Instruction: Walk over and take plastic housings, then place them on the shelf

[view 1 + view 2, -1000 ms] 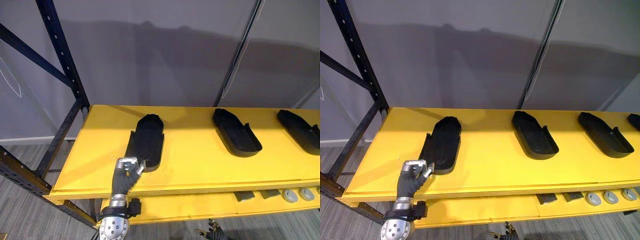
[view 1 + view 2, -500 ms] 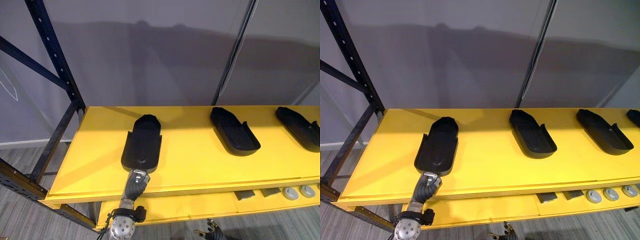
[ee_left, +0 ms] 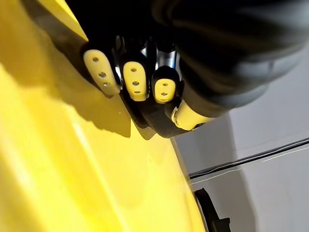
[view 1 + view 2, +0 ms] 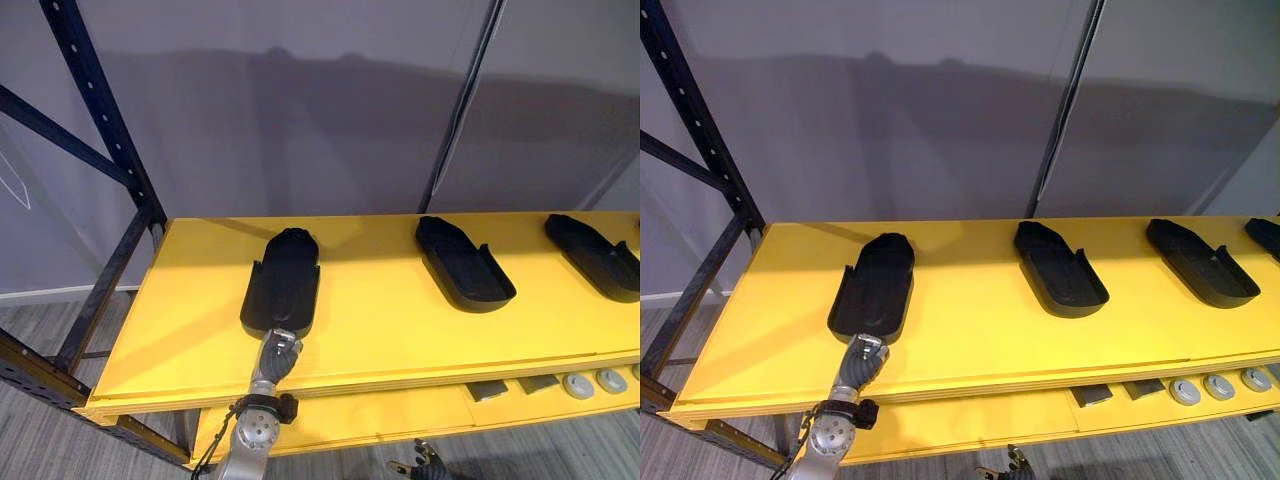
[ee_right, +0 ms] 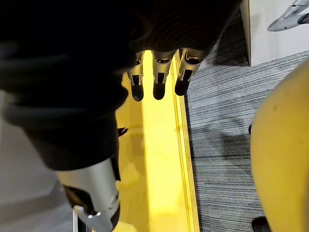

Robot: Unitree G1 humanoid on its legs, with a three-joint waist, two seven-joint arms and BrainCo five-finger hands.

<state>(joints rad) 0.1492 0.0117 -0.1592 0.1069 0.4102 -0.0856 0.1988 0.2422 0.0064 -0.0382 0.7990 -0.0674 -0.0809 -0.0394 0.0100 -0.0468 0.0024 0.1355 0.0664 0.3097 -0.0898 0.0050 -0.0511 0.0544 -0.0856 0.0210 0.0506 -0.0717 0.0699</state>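
Note:
A long black plastic housing (image 4: 283, 283) lies on the yellow top shelf board (image 4: 390, 330) at its left part, pointing away from me. My left hand (image 4: 277, 356) rests at its near end, fingers (image 3: 135, 79) curled and knuckles touching the housing's edge (image 3: 154, 118). Two more black housings (image 4: 464, 263) (image 4: 592, 255) lie further right on the same board, and another one (image 4: 1268, 235) sits at the far right edge. Low in front of the rack hangs my right hand (image 4: 425, 465), its fingers (image 5: 159, 82) relaxed and holding nothing.
Dark blue rack uprights and braces (image 4: 100, 130) stand at the left, and a thin post (image 4: 462, 110) rises behind the board. A lower yellow shelf (image 4: 400, 410) carries small grey parts (image 4: 580, 383). Grey wall panels close the back.
The left housing has slid further onto the board and turned straighter. My left hand has moved from its near left corner to its near end, fingers still curled. The view has shifted a little.

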